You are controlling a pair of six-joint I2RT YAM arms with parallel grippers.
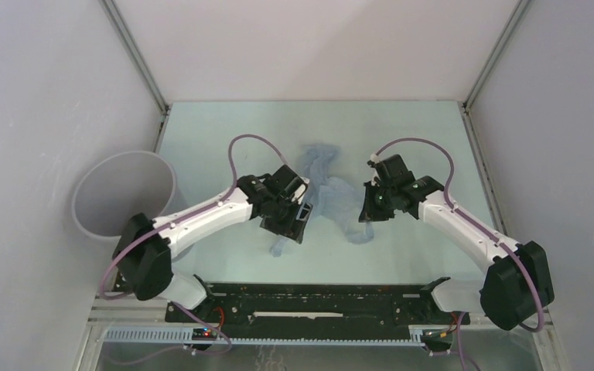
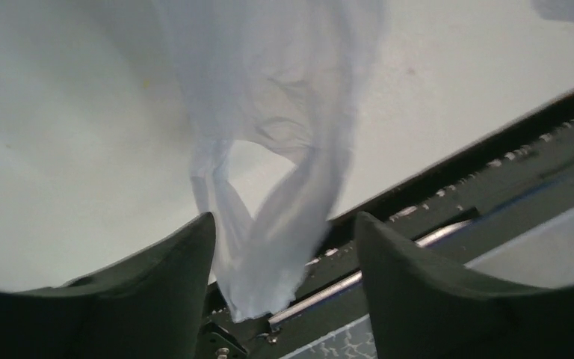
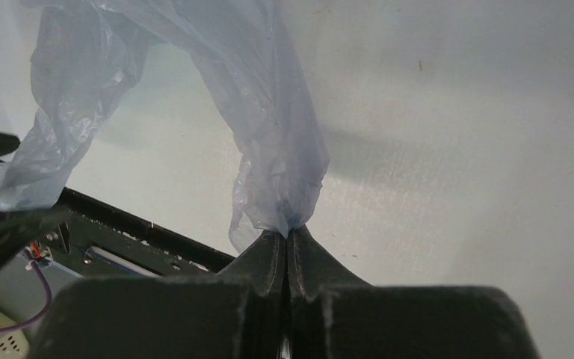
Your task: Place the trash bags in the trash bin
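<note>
The pale-blue trash bag (image 1: 329, 185) hangs crumpled between my two grippers, above the middle of the table. My right gripper (image 1: 371, 210) is shut on a bunched end of the bag (image 3: 269, 134), pinched at the fingertips (image 3: 288, 233). My left gripper (image 1: 298, 218) is open. A floppy loop of the bag (image 2: 276, 217) hangs between its spread fingers (image 2: 172, 284), and a strand dangles below it (image 1: 278, 247). The round grey trash bin (image 1: 124, 193) stands at the far left by the wall, its mouth open, left of the left arm.
A black rail (image 1: 317, 297) runs along the table's near edge and shows in both wrist views (image 2: 493, 172). White walls with metal corner posts (image 1: 135, 54) close in the left, back and right sides.
</note>
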